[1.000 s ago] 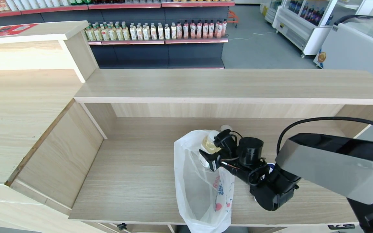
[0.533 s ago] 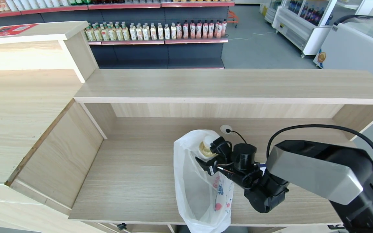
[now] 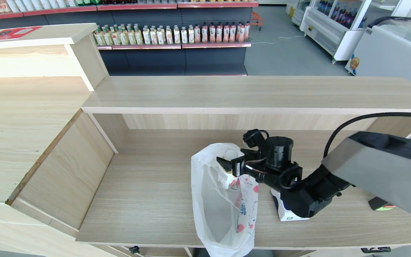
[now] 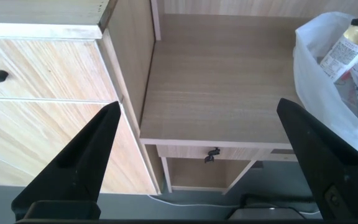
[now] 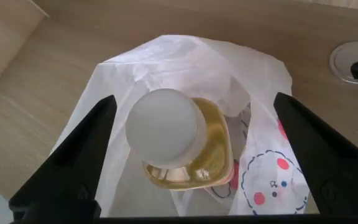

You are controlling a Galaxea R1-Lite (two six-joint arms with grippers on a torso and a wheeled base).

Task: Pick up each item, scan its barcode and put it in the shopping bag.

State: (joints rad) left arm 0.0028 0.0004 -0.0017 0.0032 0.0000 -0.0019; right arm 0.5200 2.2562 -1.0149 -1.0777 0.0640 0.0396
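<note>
Counter (image 3: 148, 192): carries the bag.
Shopping bag (image 3: 223, 214): mouth open, at 9 o'clock from the right arm.
Right gripper (image 3: 231, 162): spread wide, empty, above the bag mouth.
Bottle (image 5: 179, 140): inside the bag, long axis upright, cap facing the gripper, centred between the fingers and apart from both.

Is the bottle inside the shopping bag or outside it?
Inside. The bottle sits within the shopping bag, inside its white rim, under the open right gripper.
</note>
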